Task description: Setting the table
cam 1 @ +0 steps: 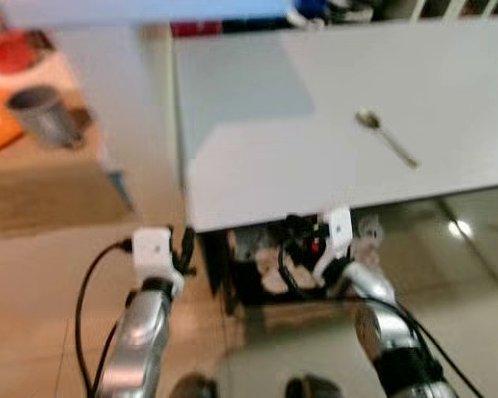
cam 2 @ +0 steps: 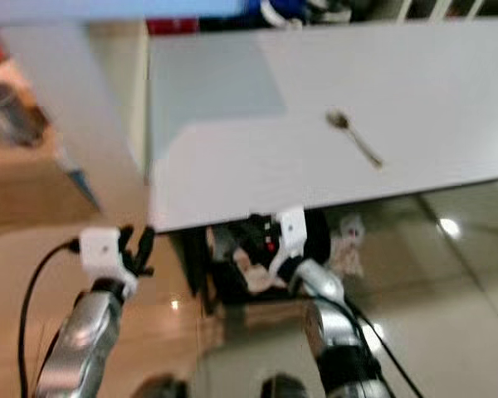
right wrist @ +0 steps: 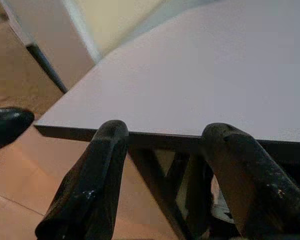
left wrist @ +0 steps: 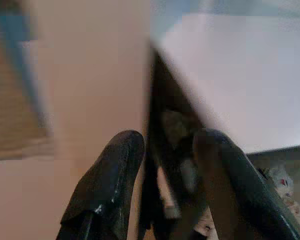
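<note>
A silver spoon (cam 1: 388,138) lies alone on the white table (cam 1: 315,99), right of its middle, bowl toward the far side. My left gripper (cam 1: 184,249) hangs low beside the table's near left corner. It is open, and its two black fingers (left wrist: 115,175) stand apart with nothing between them. My right gripper (right wrist: 162,132) is just below the table's near edge, also open and holding nothing. Its fingers (right wrist: 97,175) point at the near edge of the tabletop.
A grey cup-like container (cam 1: 41,114) stands at the far left near orange and red things (cam 1: 4,50). Dark clutter (cam 1: 270,269) sits under the table. Glossy floor (cam 1: 465,274) lies to the right. The head views are blurred.
</note>
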Controlling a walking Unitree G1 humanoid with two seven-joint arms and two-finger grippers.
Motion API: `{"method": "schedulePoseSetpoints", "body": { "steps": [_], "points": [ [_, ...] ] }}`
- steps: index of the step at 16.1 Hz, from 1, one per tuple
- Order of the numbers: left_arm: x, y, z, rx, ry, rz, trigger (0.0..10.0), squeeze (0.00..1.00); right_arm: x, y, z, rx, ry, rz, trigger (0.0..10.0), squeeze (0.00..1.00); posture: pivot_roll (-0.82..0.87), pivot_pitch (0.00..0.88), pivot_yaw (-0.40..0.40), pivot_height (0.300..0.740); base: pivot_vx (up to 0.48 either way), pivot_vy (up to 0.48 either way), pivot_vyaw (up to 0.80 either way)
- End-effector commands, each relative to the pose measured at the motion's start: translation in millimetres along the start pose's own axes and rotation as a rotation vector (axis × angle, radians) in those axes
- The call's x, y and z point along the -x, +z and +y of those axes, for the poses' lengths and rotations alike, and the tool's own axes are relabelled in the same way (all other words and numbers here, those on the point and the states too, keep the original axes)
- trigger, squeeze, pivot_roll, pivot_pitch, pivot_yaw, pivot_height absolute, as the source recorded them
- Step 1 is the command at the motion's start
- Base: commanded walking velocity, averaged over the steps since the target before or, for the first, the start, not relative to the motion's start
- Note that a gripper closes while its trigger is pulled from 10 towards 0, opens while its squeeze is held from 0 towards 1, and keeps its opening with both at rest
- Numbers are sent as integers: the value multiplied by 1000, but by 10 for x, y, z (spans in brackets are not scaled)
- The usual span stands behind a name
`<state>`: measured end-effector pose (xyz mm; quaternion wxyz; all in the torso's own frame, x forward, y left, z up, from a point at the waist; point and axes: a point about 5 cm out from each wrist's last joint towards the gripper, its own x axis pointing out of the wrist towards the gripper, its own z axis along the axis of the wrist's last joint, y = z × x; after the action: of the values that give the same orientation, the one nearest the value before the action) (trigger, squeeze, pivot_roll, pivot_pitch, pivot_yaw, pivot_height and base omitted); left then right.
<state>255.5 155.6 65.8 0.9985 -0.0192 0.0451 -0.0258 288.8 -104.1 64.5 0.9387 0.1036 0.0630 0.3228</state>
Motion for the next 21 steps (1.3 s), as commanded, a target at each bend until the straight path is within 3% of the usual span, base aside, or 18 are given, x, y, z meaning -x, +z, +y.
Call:
{"method": "schedulePoseSetpoints", "body": {
  "steps": [1, 7, 9, 13, 16, 21],
  "points": [
    [63, -144, 99, -14, 25, 57, 10000, 0, -25, -59, 49, 3, 20, 21, 10000, 0, -33, 106, 9, 740, 0, 480, 0],
    [123, -396, 164, -29, 17, 136, 10000, 0, -45, -135, 27, 34, 45, 60, 10000, 0, -26, 83, 9, 740, 0, 480, 133],
    [120, -407, 179, -31, 16, 138, 10000, 0, -48, -144, 33, 30, 53, 54, 10000, 0, -23, 79, 10, 740, 0, 480, 797],
    [78, -383, 125, -51, -31, 119, 10000, 0, -95, -82, 62, -24, 54, -5, 10000, 0, -24, 77, 16, 740, 0, 480, 0],
    [81, -395, 20, -56, -104, 115, 10000, 0, -140, 111, 35, -71, 57, -98, 10000, 0, -28, 77, 18, 740, 0, 0, 0],
    [111, -407, 16, -32, -98, 118, 10000, 0, -134, 259, 24, -23, 86, -129, 10000, 0, -31, 83, 17, 740, 0, -192, 0]
  ]
}}
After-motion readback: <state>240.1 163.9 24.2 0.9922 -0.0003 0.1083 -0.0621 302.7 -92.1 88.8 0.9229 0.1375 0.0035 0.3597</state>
